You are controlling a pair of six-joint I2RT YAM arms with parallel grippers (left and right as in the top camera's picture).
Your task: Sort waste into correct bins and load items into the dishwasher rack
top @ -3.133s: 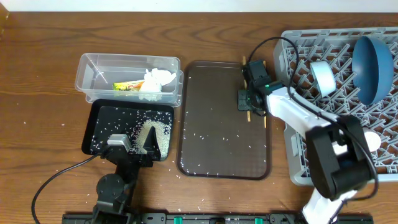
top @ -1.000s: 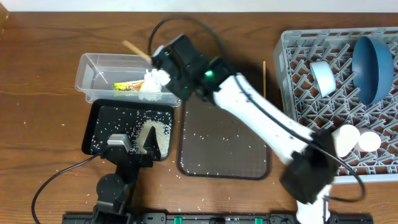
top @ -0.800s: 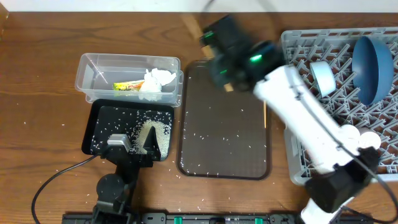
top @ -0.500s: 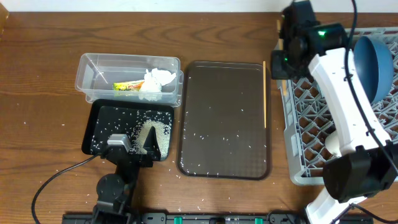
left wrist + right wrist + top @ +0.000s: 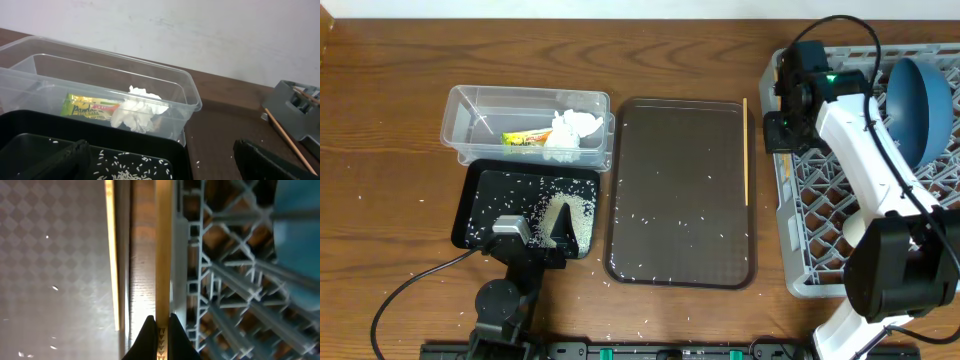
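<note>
My right gripper [image 5: 780, 128] [image 5: 161, 322] is shut on a wooden chopstick [image 5: 162, 255] and holds it along the left wall of the grey dishwasher rack [image 5: 800, 210] [image 5: 215, 280]. The second chopstick [image 5: 745, 150] [image 5: 112, 255] lies on the brown tray's right edge. A dark blue bowl [image 5: 920, 95] leans in the rack. The clear tub [image 5: 460, 125] [image 5: 190, 95] holds the snack wrapper [image 5: 525, 138] [image 5: 87, 107] and the tissue [image 5: 572, 128] [image 5: 140, 112]. My left gripper [image 5: 535, 232] [image 5: 160, 160] is open and empty over the black tray [image 5: 480, 190] [image 5: 75, 142], which holds rice [image 5: 575, 212] [image 5: 125, 173]. My right arm hides the cups.
The brown serving tray [image 5: 680, 190] lies between the bins and the rack, with scattered rice grains on it. More grains lie on the table left of the black tray [image 5: 380, 195]. The rack's corner [image 5: 295, 105] shows at the right of the left wrist view.
My right arm has swung with the chopstick from over the clear tub, across the brown tray, to the rack's left wall. The left arm has not moved.
</note>
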